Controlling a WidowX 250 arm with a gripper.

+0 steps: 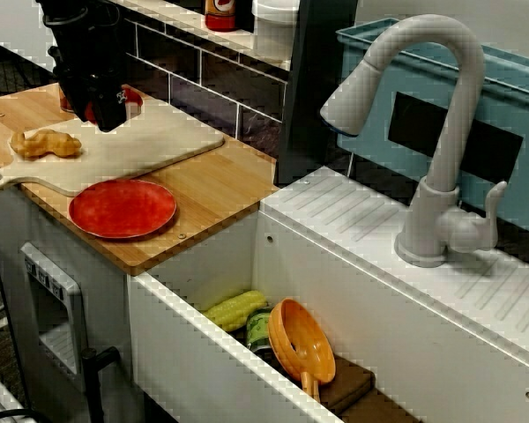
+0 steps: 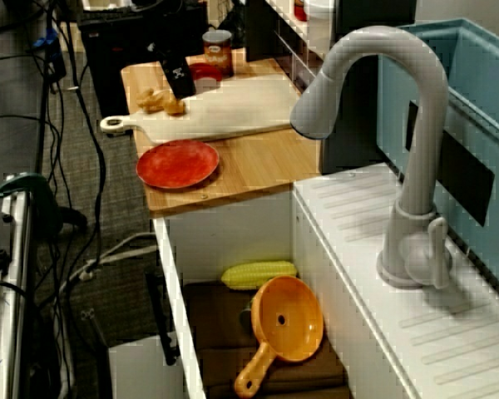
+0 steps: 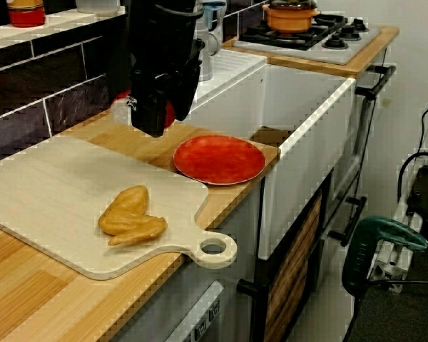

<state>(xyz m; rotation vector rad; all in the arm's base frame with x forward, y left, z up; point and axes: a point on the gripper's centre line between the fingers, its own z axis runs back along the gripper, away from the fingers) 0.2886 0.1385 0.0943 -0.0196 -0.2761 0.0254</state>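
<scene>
My black gripper [image 1: 111,119] hangs just above the far part of a pale wooden cutting board [image 1: 154,141]. Its fingers look parted with something between them. A golden-brown chicken piece [image 1: 44,143] lies on the board towards the handle, to the gripper's left and apart from it. In the view along the counter the gripper [image 3: 148,125] stands behind the chicken piece [image 3: 132,217]. A red bowl-like thing [image 1: 130,99] is held in the gripper, partly hidden. From above, the gripper [image 2: 181,86] is beside the chicken piece [image 2: 160,101], holding the red thing [image 2: 206,75].
A flat red plate [image 1: 122,209] lies on the wooden counter beside the board, near the sink edge. In the sink are a corn cob [image 1: 236,309], a green can [image 1: 258,330] and an orange strainer [image 1: 301,342]. A grey faucet [image 1: 432,132] rises at the right. A tin [image 2: 219,46] stands behind the board.
</scene>
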